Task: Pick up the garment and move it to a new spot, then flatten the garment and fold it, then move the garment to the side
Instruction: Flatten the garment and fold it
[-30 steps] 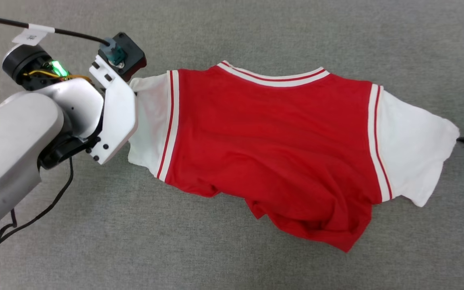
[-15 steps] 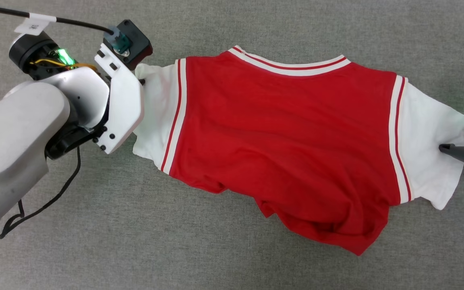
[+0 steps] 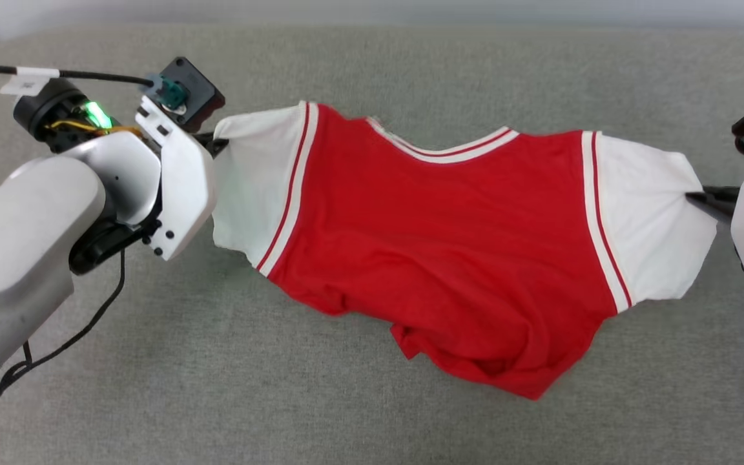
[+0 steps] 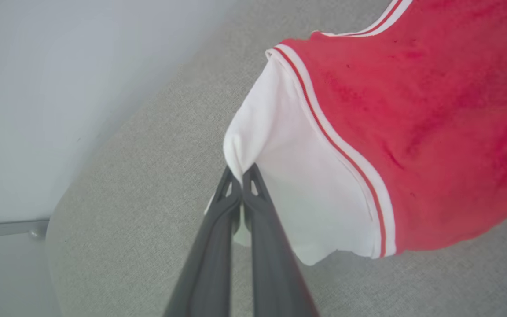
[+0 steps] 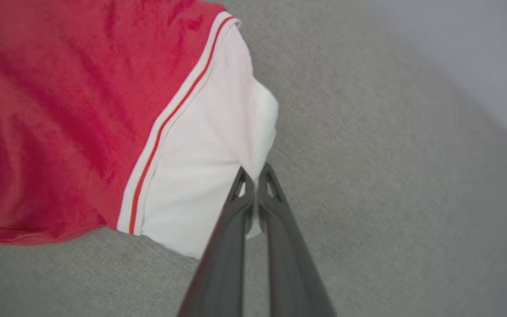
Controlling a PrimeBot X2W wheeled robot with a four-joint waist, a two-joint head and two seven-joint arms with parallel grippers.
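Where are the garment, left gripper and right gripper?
garment [image 3: 436, 245]: head view, red middle.
left gripper [image 4: 240, 175]: left wrist view, between the tips of its fingers.
right gripper [image 5: 255, 174]: right wrist view, between the tips of its fingers.

The garment looks like soft matt knit cloth, with loose wrinkles in the red body, and the white sleeves look like the same stuff. The grey surface under it is coarse, felt-like fabric, totally matt. The left gripper and right gripper are smooth dark matt plastic. The forearm shell is pale plastic with a satin sheen, and the cable looks like matt black rubber.
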